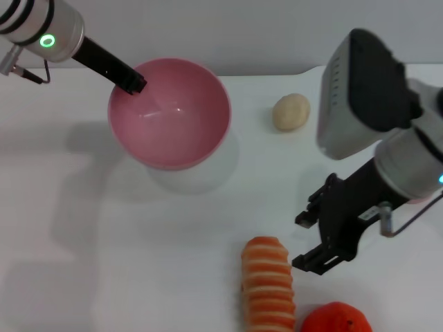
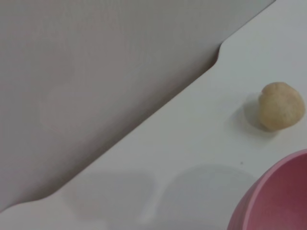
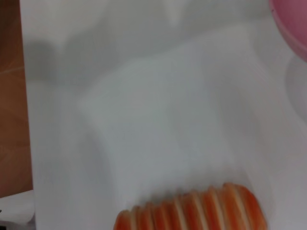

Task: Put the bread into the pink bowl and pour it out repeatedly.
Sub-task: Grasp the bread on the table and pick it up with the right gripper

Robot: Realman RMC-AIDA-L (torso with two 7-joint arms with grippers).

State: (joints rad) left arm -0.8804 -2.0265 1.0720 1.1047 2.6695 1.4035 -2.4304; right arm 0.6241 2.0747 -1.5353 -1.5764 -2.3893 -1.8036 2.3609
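1. The pink bowl (image 1: 169,114) is held tilted above the far part of the desk (image 1: 104,242), its mouth turned toward the near edge. The left gripper (image 1: 133,83) pinches its far-left rim with the jaws closed on it. The bowl is empty.
2. The bread (image 1: 267,283) lies on the desk at the near edge, right of centre, beside an orange fruit (image 1: 336,318).
3. The right gripper (image 1: 315,238) hovers just right of the bread's far end, jaws open and empty.
4. The bread's long axis runs from the near edge toward the far edge, the far end pointing past the bowl's right side.
5. To grasp well, centre the jaws over the middle ribs and close across the short width. Keep clear of the fruit.
6. A beige lump (image 1: 291,111) sits toward the far edge; leave it.
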